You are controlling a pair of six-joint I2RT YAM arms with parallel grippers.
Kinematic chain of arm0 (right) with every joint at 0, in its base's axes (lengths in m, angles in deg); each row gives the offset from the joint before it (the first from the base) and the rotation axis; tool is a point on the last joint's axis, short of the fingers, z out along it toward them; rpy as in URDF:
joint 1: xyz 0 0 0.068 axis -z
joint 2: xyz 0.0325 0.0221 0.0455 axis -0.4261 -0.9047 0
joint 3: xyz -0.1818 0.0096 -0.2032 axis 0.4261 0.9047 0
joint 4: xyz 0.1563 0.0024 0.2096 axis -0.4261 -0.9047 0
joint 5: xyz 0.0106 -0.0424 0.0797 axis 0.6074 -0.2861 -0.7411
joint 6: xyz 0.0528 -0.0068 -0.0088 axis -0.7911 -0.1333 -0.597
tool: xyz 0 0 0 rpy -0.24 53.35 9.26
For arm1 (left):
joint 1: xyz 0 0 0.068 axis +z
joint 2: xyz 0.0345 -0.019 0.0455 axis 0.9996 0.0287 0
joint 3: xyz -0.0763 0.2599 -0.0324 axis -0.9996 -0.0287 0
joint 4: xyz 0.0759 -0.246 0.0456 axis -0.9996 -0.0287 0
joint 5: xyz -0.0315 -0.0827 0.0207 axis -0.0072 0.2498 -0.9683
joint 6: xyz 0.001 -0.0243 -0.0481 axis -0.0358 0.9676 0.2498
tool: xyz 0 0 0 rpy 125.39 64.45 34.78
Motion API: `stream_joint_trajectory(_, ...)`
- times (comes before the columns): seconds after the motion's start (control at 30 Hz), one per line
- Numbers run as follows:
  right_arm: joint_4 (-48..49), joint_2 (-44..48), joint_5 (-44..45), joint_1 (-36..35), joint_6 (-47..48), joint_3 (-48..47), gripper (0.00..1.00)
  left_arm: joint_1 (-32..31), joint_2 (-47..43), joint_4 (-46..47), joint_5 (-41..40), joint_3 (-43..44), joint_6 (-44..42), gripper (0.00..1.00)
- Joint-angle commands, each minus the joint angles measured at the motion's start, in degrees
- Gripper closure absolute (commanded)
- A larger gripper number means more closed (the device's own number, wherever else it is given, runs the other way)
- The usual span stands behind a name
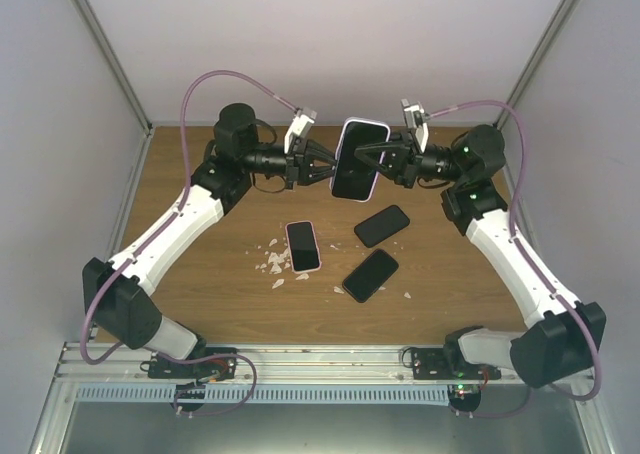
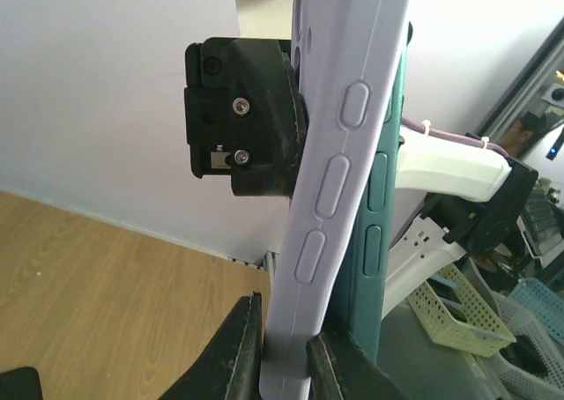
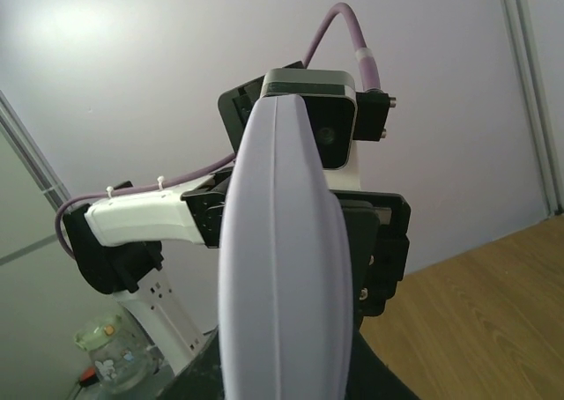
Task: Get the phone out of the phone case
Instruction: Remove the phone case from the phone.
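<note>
- My left fingers pinch the left long edge of the lavender phone case, which is held up above the desk.
- The phone sits in that case with its dark screen facing up. A teal edge just behind the case's side may be the phone parting from it, but I cannot be sure.
- My right fingers clamp the phone and case together at the right edge.
- Risk: my left grip looks to be on the case only, so a freed phone would drop to the desk if my right fingers opened.
- Risk: the soft rim could slip from a narrow pinch as I peel it.
- Count: one cased phone is aloft. Three lie nearer my bases than the case: a pale-rimmed phone, a dark phone and a second dark phone. The white scraps are too many to count.
</note>
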Motion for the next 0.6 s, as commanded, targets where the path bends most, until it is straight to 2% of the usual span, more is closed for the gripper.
stream_joint_trajectory(0.0,-7.04,-5.37,-17.32,-7.47,5.09,1.39,1.0,-2.44,-1.95,14.8,-7.26,-1.48,12.16,1.0)
stream_joint_trajectory(0.13,-9.61,-7.04,-17.18,-6.51,6.73,-1.07,0.96,-0.25,-3.13,15.48,-7.58,-4.22,14.89,1.0)
stream_joint_trajectory(0.27,-14.01,-9.26,-16.5,-4.76,10.11,-5.0,0.74,1.41,-4.32,13.72,-9.51,-5.25,15.84,1.0)
stream_joint_trajectory(0.37,-17.72,-10.83,-14.6,-3.29,12.39,-8.61,0.47,3.19,-4.58,13.53,-10.52,-6.02,18.89,1.0)
stream_joint_trajectory(0.57,-22.84,-12.51,-8.95,-0.75,17.89,-13.7,0.19,6.82,-5.24,13.98,-12.35,-7.83,25.03,1.0)
